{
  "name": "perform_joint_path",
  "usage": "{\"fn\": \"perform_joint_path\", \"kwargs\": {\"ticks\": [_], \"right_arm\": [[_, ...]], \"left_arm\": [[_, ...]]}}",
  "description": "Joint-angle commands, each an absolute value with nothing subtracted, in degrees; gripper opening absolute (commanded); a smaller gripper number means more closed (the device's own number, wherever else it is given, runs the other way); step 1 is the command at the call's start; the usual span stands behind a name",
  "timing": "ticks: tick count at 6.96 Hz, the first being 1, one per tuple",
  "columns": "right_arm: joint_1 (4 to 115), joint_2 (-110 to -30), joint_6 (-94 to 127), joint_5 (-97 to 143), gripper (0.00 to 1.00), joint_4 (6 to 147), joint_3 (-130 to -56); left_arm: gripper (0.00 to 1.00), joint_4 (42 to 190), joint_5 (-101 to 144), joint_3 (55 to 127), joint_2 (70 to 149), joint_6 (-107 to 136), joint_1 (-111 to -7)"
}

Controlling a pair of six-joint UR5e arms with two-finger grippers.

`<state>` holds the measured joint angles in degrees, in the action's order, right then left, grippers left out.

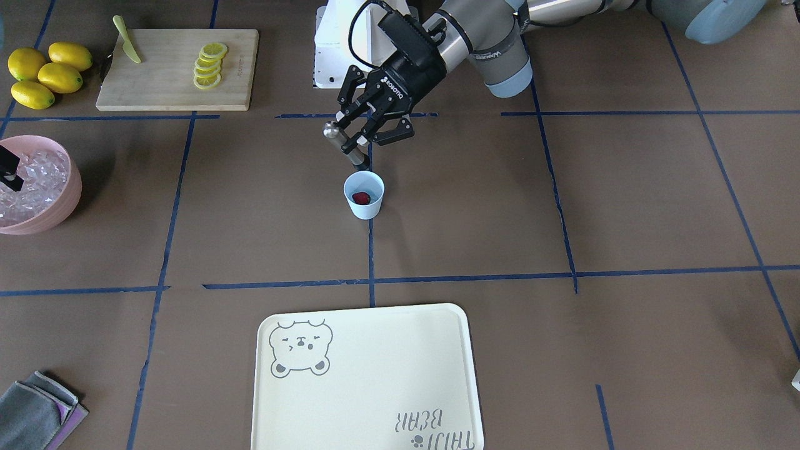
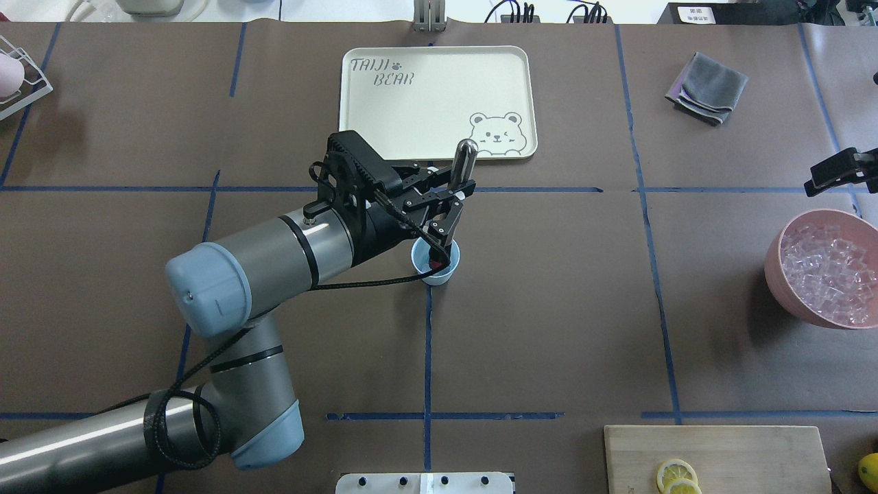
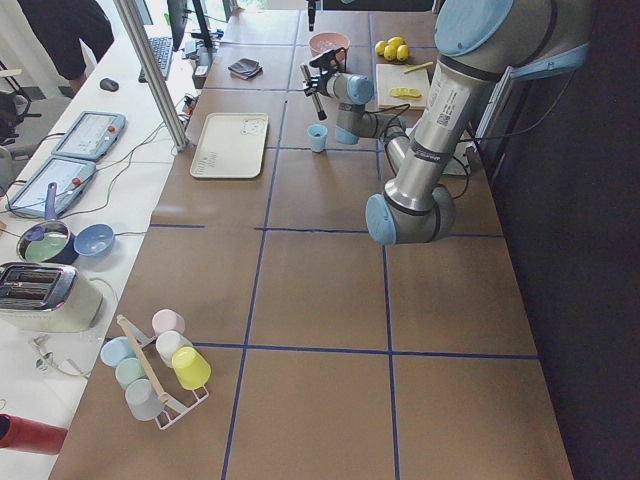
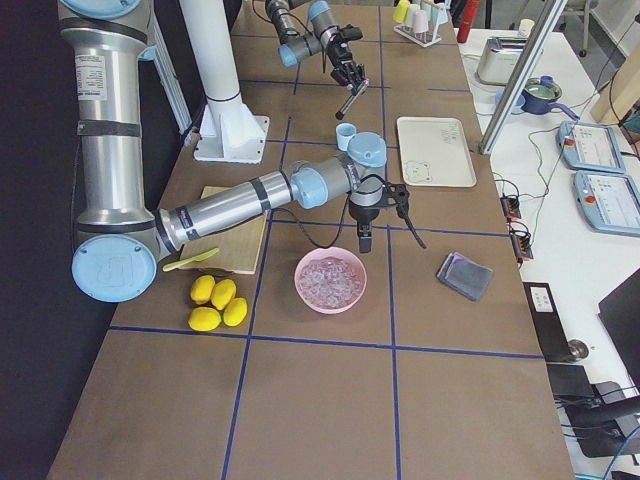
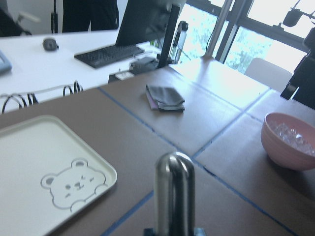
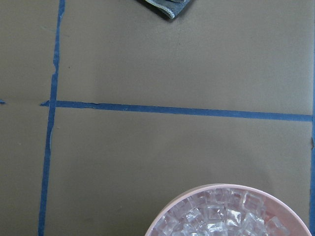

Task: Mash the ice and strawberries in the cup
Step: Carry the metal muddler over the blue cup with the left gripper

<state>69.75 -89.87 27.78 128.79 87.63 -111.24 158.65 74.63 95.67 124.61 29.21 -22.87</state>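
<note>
The pale blue cup [image 1: 364, 209] stands at mid-table with one red strawberry [image 1: 360, 198] inside; it also shows in the overhead view [image 2: 443, 274]. I see no ice in the cup. My left gripper [image 1: 361, 139] is shut on a metal muddler [image 1: 333, 134], held tilted, with its dark lower end just above the cup's rim. The muddler's silver top shows in the left wrist view [image 5: 174, 187]. The ice [image 2: 826, 271] lies in the pink bowl [image 2: 778, 274]. My right gripper [image 2: 816, 184] hangs above that bowl's far edge, is open and holds nothing.
A cream bear tray [image 1: 375, 362] lies on the operators' side of the cup. A cutting board [image 1: 169, 87] holds lemon slices [image 1: 210, 65] and a green knife [image 1: 127, 40]. Whole lemons [image 1: 47, 74] lie beside it. A grey cloth [image 2: 706, 88] lies at a far corner.
</note>
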Motion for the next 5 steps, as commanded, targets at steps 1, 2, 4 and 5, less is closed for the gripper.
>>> {"fn": "perform_joint_path", "kwargs": {"ticks": [1, 2, 4, 5], "right_arm": [[70.13, -89.91, 27.77, 128.93, 1.0, 87.63, -111.62], [70.14, -89.91, 27.77, 128.94, 1.0, 87.63, -111.53], [70.14, -89.83, 28.04, 128.94, 1.0, 87.63, -111.8], [70.14, -89.74, 28.04, 128.85, 1.0, 87.63, -111.71]], "left_arm": [[0.03, 163.64, 65.94, 94.31, 125.07, 23.58, -21.09], [0.03, 164.0, 65.66, 94.31, 125.24, 22.16, -20.75], [0.03, 165.66, 60.76, 92.47, 125.15, 16.28, -16.98], [0.03, 166.02, 60.56, 91.68, 124.81, 16.17, -16.44]]}}
